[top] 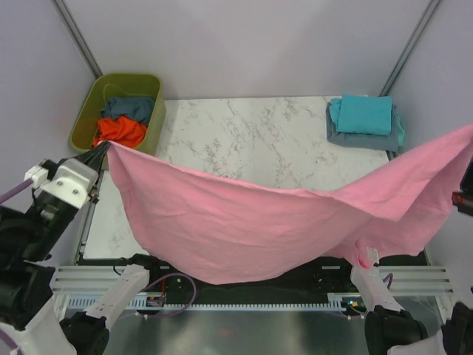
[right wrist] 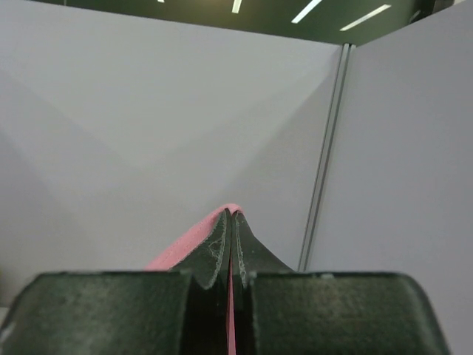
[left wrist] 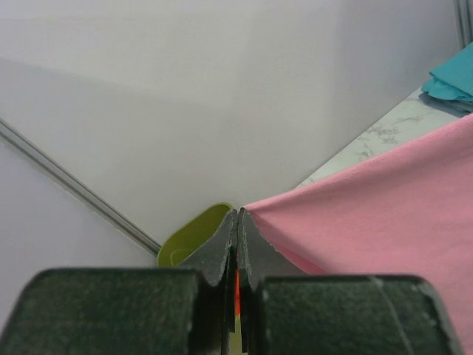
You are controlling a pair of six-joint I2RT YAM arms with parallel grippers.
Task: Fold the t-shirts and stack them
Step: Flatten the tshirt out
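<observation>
Two black two-finger grippers are holding a light pink short-sleeved cloth t-shirt (top: 244,222) stretched out in the air above the near half of the white marble-patterned tabletop (top: 244,140). The left gripper (top: 104,149) is pinching the shirt's left corner, with its jaws pressed together on the cloth just in front of the olive-green plastic tub (top: 83,124). In the left wrist view the left gripper (left wrist: 238,216) is showing almost no gap between its fingers, and the pink cloth (left wrist: 384,222) is running away from the tips to the right, with the tub's rim (left wrist: 188,240) peeking out behind them. The right gripper (right wrist: 232,216) is likewise clamped tight, with a thin edge of pink cloth (right wrist: 185,248) caught between its fingers and rising to their tips. From above, the shirt's right corner is reaching the right edge of the picture, higher than the middle, so the cloth is sagging in a wide curve and its lower hem is hanging over the table's near edge.

Inside the tub, a crumpled orange t-shirt (top: 120,132) is lying in front of a crumpled slate blue t-shirt (top: 127,109). At the far right corner of the table, a folded turquoise t-shirt (top: 363,115) is sitting on top of a folded grey-blue t-shirt (top: 341,137), well apart from the pink one.
</observation>
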